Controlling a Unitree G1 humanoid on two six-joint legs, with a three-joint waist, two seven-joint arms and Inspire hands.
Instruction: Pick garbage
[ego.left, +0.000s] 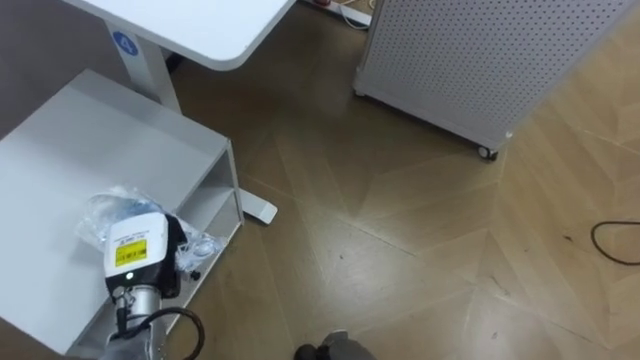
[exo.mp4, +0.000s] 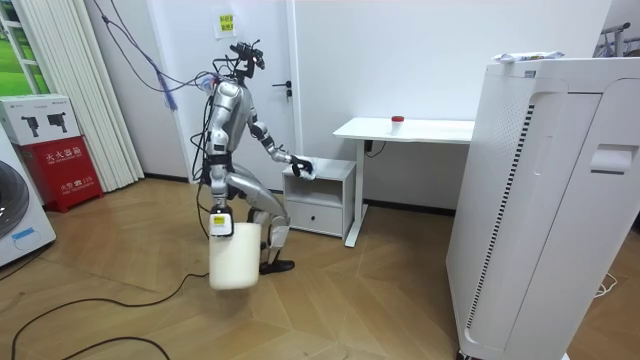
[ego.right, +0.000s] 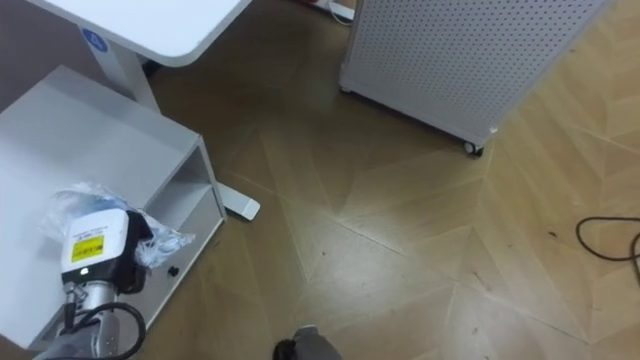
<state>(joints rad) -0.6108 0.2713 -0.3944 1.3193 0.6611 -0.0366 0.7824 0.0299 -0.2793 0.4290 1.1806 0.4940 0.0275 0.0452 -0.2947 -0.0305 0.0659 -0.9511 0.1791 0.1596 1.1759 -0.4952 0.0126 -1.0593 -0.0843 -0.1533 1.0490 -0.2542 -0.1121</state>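
On cabinet (ego.left: 90, 130), left robot hand (ego.left: 140, 255) clutching crumpled plastic (ego.left: 105, 210), right robot hand (exo.mp4: 219, 222) gripping bin (exo.mp4: 235, 262)

The top of the low white cabinet (ego.left: 90, 140) is a surface open from above and from the robot's side, but the white desk (ego.left: 200, 25) hangs higher over its far end. The desk leg (ego.left: 150, 70) stands just beside that end, with its foot (ego.left: 258, 211) lying on the floor near the cabinet's front corner. On this top, the left hand (ego.left: 135, 250) over some crumpled clear plastic (ego.left: 105, 210) takes the near front part, while the rest is free. To the right, the wooden floor (ego.left: 400, 260) gives wide passage up to the perforated white unit (ego.left: 470, 60) on casters.
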